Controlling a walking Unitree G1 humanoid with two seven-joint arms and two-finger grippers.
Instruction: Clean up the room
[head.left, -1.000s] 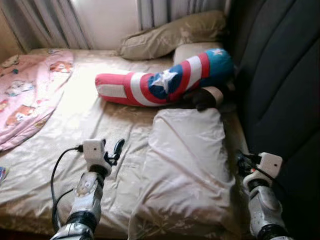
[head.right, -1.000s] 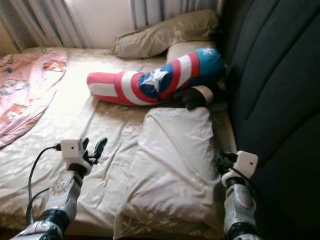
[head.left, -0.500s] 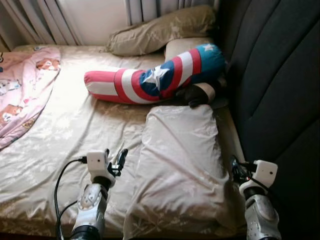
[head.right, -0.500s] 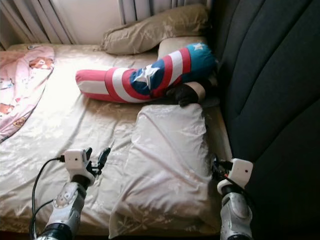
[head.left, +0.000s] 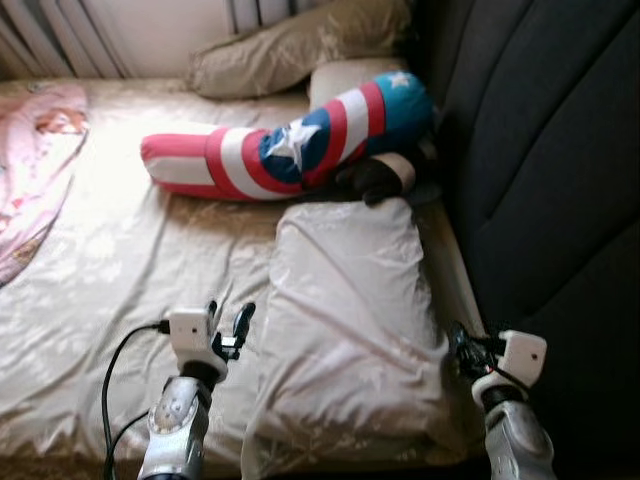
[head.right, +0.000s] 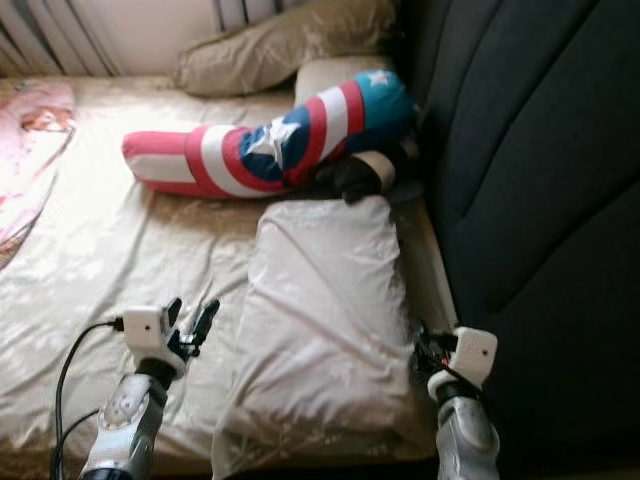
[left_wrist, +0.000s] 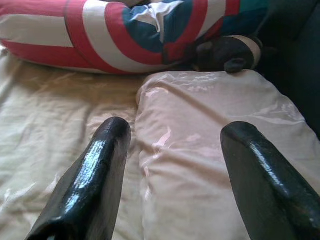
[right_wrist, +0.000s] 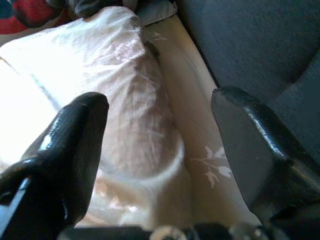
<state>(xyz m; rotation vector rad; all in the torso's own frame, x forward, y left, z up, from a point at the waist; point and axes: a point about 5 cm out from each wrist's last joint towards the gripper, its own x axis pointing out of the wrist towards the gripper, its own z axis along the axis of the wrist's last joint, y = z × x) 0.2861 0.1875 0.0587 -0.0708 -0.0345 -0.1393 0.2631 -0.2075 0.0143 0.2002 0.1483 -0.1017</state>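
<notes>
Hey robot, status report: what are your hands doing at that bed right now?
Left end effector open beside pillow. Right end effector open at its other edge. Nothing gripped. Striped bolster lies beyond, not blocking.

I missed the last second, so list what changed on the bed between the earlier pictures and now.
Mostly the camera has swung: the whole scene slid left. The left gripper and right gripper still flank the cream pillow, jaws open, holding nothing; both have shifted toward its near end. The star-and-stripes bolster, olive pillow and pink blanket lie as before.
</notes>
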